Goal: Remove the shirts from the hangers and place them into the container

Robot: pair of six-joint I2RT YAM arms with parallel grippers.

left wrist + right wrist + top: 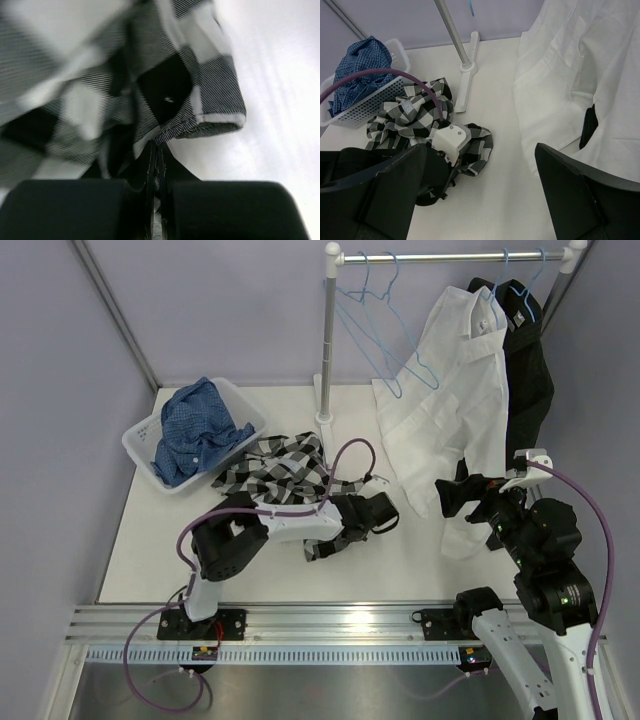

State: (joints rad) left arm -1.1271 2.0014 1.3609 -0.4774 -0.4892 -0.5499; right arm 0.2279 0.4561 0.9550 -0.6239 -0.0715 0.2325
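Observation:
The black-and-white check shirt (275, 465) lies crumpled on the table, off any hanger. My left gripper (318, 545) is shut on a fold near its cuff; in the left wrist view the fingertips (150, 165) pinch checked fabric (170, 95) between them. The blue check shirt (195, 435) lies in the white container (140, 448). A white shirt (450, 400) and a black shirt (527, 370) hang on light-blue hangers (500, 290). My right gripper (470, 495) stands open beside the white shirt's hem (570, 75), holding nothing.
Two bare blue hangers (375, 315) hang from the rail. The rack's white pole (330, 340) and its foot (466, 75) stand between the container (365, 107) and the hanging shirts. The left arm's purple cable (345, 455) loops over the check shirt.

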